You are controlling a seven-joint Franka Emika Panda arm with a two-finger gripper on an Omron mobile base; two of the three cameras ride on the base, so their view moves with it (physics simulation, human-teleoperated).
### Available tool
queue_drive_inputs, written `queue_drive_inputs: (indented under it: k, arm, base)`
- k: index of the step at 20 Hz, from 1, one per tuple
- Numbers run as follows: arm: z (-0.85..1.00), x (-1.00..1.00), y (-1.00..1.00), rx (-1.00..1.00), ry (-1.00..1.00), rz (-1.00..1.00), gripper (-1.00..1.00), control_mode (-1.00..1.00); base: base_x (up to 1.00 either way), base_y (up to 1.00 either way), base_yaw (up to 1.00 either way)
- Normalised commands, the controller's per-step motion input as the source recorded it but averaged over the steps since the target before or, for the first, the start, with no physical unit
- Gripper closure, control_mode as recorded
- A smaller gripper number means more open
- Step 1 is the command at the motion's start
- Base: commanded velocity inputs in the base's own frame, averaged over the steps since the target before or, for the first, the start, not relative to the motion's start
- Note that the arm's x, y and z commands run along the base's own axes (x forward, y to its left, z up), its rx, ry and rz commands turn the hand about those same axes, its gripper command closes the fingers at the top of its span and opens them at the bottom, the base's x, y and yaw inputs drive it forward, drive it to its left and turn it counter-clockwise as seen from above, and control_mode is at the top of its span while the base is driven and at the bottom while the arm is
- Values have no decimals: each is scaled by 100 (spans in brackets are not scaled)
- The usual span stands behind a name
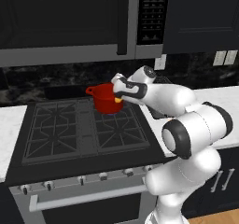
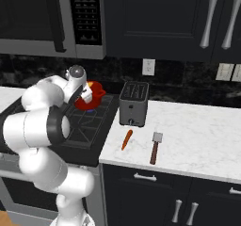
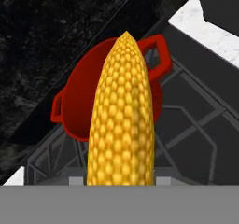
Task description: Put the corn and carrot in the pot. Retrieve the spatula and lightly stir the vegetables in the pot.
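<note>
While the jaws grasp the corn (image 3: pixel 122 120), it points out ahead of them over the red pot (image 3: pixel 81 101); carrot (image 2: pixel 126 139) and spatula (image 2: pixel 155 148) lie far off on the worktop (image 2: pixel 197 131).

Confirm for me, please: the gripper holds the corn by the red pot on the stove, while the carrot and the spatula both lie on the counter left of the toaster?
Not quite. In the right base view the carrot and spatula lie in front of the toaster, the spatula toward its right, not left. The rest stands: the gripper holds the corn by the red pot.
</note>
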Motion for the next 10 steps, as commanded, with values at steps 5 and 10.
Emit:
queue_drive_inputs:
  k: [5, 10]
  arm:
    - [0, 33, 22, 3, 0, -8, 100, -100]
    - [0, 47, 8, 5, 0, -7, 100, -100]
  base:
    - [0, 0, 0]
    - [0, 0, 0]
